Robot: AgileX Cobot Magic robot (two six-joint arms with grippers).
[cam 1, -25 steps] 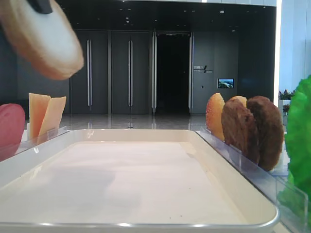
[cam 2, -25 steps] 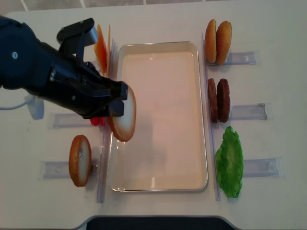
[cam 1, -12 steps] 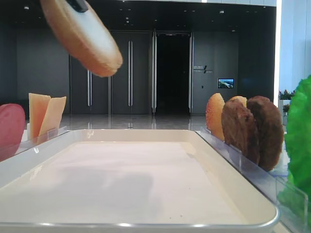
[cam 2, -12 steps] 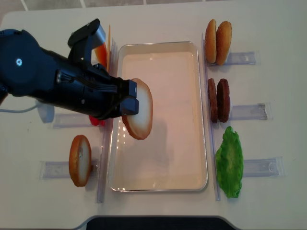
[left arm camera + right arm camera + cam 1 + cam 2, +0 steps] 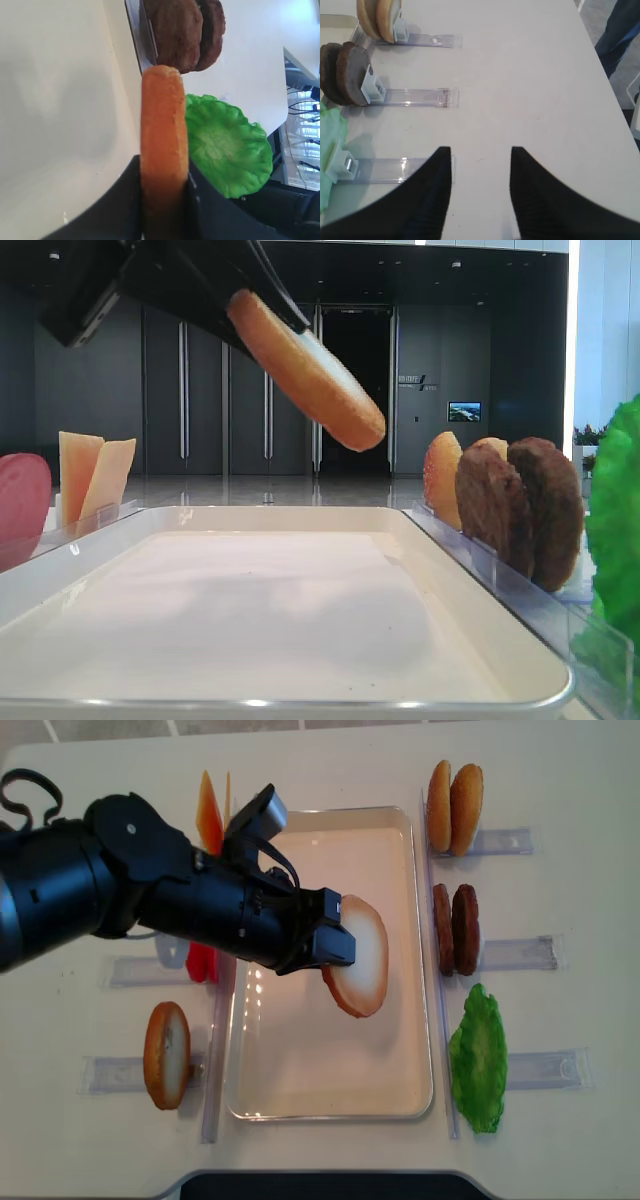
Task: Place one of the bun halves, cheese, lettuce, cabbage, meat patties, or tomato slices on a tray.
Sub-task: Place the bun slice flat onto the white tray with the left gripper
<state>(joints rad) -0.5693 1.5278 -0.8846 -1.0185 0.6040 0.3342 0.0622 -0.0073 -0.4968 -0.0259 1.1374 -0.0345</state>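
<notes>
You had the left gripper (image 5: 335, 942) clamped on one of the bun halves (image 5: 361, 969), its jaws pinching the disc across its thickness at one edge. The bun hung in the air, tilted, over the middle of the tray (image 5: 330, 1105) toward its right rim; it touched nothing below. In the low exterior view the bun (image 5: 305, 370) sat well above the tray floor (image 5: 250, 610), lower edge pointing toward the right rim.

The right gripper (image 5: 481, 165) stood with its jaws apart, holding nothing, over bare table near the right edge, beside the clear holders (image 5: 415, 97).

Other stock was in place: meat patties (image 5: 455, 929) and two more buns (image 5: 451, 807) along the tray's right side, lettuce (image 5: 478, 1057) below them, cheese (image 5: 209, 812) near the tray's far-left corner, a tomato slice (image 5: 22, 505) at the left rim, one bun (image 5: 166, 1054) upright near the table's front-left.

Handling assessment: the bun looked light and stiff enough to hold its shape from an edge grip, showing no sag in the left wrist view (image 5: 164, 145). Its rim appeared smooth, so slip under a loose pinch was a risk. I judged the edge grip sound; lowering it flat near the tray floor before release would limit rolling
</notes>
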